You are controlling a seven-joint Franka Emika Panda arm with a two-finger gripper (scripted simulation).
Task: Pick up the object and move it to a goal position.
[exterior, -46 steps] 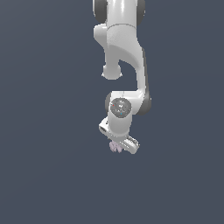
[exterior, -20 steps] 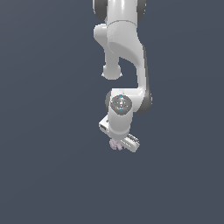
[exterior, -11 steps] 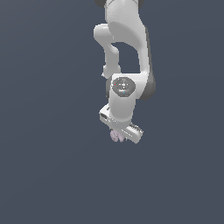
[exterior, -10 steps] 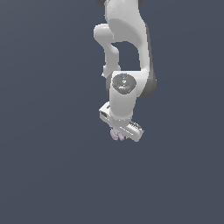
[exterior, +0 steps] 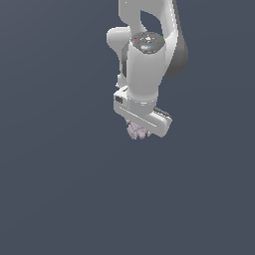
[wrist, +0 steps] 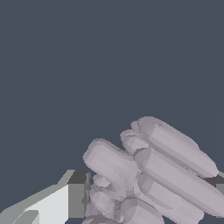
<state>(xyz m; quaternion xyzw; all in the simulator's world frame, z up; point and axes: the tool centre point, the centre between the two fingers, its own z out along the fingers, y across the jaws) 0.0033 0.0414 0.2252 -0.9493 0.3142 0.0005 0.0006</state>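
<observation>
The object point(exterior: 136, 132) is a small pale pinkish-mauve lumpy cluster. In the exterior view it pokes out from under the white gripper point(exterior: 141, 128), whose body hides most of it. In the wrist view the object point(wrist: 153, 170) fills the space between the two fingers point(wrist: 78, 194), as a bunch of long rounded knobs. The gripper is shut on the object and holds it up off the dark grey ground. The fingertips are hidden in the exterior view.
The white arm point(exterior: 147, 55) comes down from the top of the exterior view. Plain dark grey ground point(exterior: 60, 189) lies all around it, with no other thing in view.
The arm has risen and swung toward the camera with the object held, so the gripper sits higher and looks larger in the exterior view. The grip has not changed.
</observation>
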